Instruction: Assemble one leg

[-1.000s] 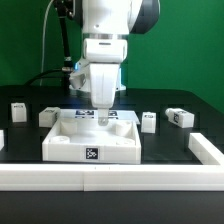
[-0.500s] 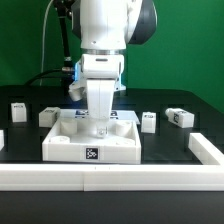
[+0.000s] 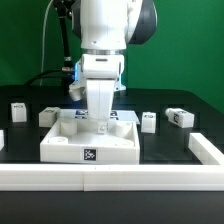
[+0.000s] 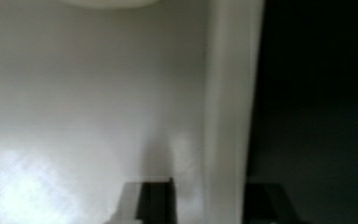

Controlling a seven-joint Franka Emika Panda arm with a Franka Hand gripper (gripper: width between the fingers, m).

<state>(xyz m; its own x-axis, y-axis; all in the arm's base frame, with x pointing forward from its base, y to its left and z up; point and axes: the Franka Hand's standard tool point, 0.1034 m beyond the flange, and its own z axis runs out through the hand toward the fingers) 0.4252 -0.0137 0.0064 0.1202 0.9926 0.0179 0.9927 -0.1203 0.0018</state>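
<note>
Outside, the gripper (image 3: pixel 103 125) tips blur into the white panel (image 3: pixel 90 150). The wrist view shows dark fingers (image 4: pixel 147 200) straddling its rim (image 4: pixel 233 100) (clamped or loose, I cannot tell). Only the exterior view shows a leg (image 3: pixel 148 120).

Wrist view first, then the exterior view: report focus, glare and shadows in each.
Wrist view: soft and out of focus throughout; a bright glare patch washes out part of the white panel, the black table shows no detail, and the fingers are dark blurs. Exterior view: evenly lit and fairly sharp, no glare; only faint shading inside the panel under the gripper.
</note>
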